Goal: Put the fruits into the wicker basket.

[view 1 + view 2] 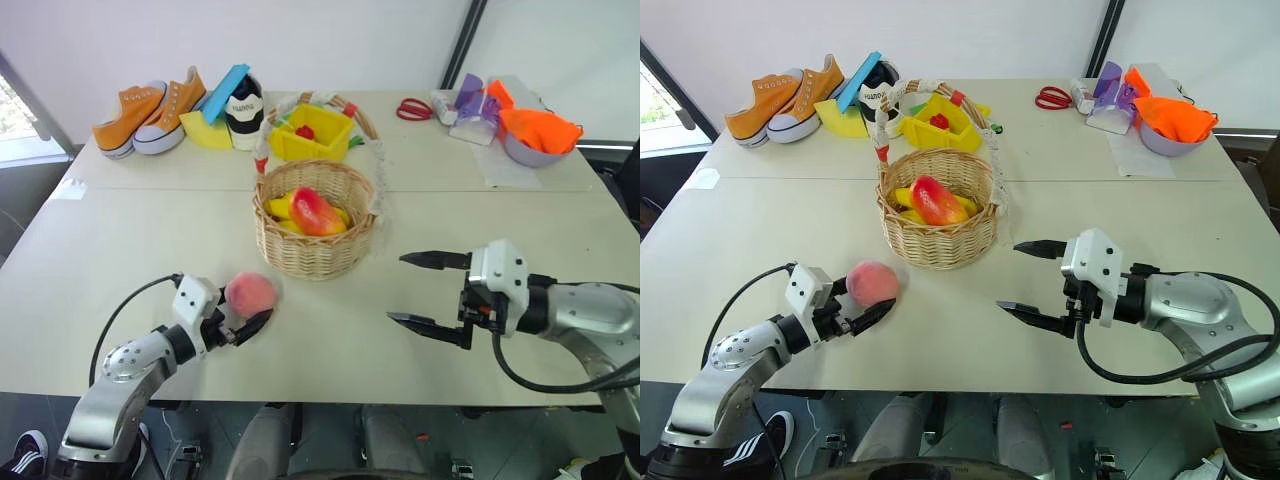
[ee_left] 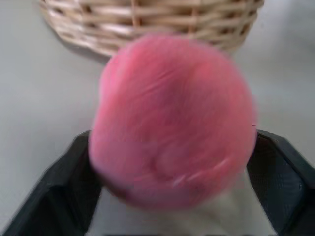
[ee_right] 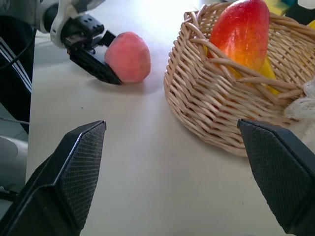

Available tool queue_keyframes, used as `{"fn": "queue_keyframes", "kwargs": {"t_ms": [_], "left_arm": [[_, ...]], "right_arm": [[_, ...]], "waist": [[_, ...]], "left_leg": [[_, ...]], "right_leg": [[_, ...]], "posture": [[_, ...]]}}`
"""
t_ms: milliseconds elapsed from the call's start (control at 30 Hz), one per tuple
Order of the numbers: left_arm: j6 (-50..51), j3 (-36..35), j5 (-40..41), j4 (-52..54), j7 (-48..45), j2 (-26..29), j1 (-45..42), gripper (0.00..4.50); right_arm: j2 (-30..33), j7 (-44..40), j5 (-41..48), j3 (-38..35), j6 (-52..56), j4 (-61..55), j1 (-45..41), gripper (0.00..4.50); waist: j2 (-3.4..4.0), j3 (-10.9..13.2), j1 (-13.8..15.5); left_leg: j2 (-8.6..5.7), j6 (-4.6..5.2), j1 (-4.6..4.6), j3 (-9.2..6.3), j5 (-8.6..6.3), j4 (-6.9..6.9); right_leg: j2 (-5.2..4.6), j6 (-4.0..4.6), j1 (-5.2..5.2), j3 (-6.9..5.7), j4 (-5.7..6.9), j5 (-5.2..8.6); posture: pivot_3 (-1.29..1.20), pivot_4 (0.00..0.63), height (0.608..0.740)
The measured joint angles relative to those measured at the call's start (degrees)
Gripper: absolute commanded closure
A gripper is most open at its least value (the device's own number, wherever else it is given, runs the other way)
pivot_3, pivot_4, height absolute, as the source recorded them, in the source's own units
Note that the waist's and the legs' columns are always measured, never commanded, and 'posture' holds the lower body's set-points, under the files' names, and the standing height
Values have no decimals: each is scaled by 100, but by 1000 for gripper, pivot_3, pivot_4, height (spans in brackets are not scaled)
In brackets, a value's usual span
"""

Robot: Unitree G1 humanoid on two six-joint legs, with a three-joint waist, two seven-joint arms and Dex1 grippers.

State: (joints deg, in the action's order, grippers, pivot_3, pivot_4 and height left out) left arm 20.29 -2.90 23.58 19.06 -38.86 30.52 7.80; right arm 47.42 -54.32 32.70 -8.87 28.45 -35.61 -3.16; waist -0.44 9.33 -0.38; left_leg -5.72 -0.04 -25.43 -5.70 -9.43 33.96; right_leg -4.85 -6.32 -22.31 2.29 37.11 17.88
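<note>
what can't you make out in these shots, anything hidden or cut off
- Peach, left wrist view: blurred; it hides where the left gripper fingers meet it.
- Wicker basket, right wrist view: far rim cut off by the edge; the mango and yellow fruit cover the bottom.
- Yellow bin, eye views: its small red piece is too small to identify.
- Right gripper: open, nothing between its fingers.

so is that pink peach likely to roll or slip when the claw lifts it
Probably not, though the peach is round, so it could roll if released. Its matte-looking skin may help grip. The left claw has a finger on each side of it.
</note>
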Motion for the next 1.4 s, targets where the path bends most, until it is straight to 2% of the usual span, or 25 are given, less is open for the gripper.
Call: {"fn": "queue_keyframes", "kwargs": {"t_ms": [167, 367, 500, 567, 667, 767, 933, 1267, 1333, 1400], "left_arm": [[-59, -153, 205, 37, 9, -145, -167, 1621], [-192, -887, 892, 322, -166, -180, -176, 1621], [259, -1450, 1997, 659, -512, 264, -303, 1621], [552, -1443, 2155, 616, -360, 381, -882, 1621], [707, -1091, 1794, 163, 361, 98, -2228, 1621], [704, -555, 1356, -224, 731, -321, -3039, 1621], [806, 202, 740, -982, 1121, -899, -3721, 1621], [859, 329, 307, -1748, 1411, -1496, -4513, 1621], [1027, 322, 323, -1832, 1423, -1589, -4575, 669], [1155, 325, 345, -1842, 1377, -1629, -4566, 84]], "right_arm": [[-10, 109, -45, 125, -2, 2, -38, 0], [-21, 150, -51, 140, -18, 79, -38, 0], [-44, 159, -55, 139, -67, 130, -46, 0], [-206, 240, -61, 173, -119, 233, -201, 0], [-743, 704, -202, 215, -242, 487, -688, 0], [-1118, 1129, -272, 237, -265, 694, -1025, 0], [-1281, 1358, -500, 369, -366, 853, -1090, 0], [-1403, 1477, -674, 415, -488, 878, -1030, 0], [-1417, 1490, -689, 416, -513, 878, -1031, 0], [-1420, 1493, -715, 418, -514, 879, -1030, 0]], "waist": [[-1, 0, 16], [-1, 0, 13], [-2, 1, 9], [-1, 1, 46], [-7, -1, 112], [-9, -2, 116], [-9, -1, 101], [-10, 0, 104], [-10, 0, 101], [-11, 0, 92]], "left_leg": [[-1, 1, -1, 0, 0, 2], [0, 1, 0, 0, 0, 2], [0, 1, 6, 0, 1, 2], [0, 1, 12, 0, 1, 13], [-4, 2, 12, 0, 2, 26], [-20, 20, 7, 1, 3, 23], [-19, 14, -2, 1, 9, 2], [-18, 12, 1, 3, 12, 20], [-18, 12, 1, 3, 12, 20], [-16, 12, 1, 3, 13, 20]], "right_leg": [[-1, -1, -1, 0, -2, 0], [0, -1, 0, -1, 1, -1], [0, -1, -1, -2, 1, 0], [2, -1, -1, -5, 4, -1], [6, -19, 2, -4, 3, -12], [0, -78, -1, 2, 2, -46], [2, -83, -12, 3, 17, -47], [6, -85, -2, 5, 25, -49], [7, -85, -4, 5, 26, -49], [8, -86, -7, 5, 31, -49]], "posture": [[0, 150, 740], [0, 150, 740], [0, 150, 740], [0, 150, 740], [0, 150, 740], [0, 150, 740], [0, 150, 740], [0, 150, 740], [0, 150, 740], [0, 150, 740]]}}
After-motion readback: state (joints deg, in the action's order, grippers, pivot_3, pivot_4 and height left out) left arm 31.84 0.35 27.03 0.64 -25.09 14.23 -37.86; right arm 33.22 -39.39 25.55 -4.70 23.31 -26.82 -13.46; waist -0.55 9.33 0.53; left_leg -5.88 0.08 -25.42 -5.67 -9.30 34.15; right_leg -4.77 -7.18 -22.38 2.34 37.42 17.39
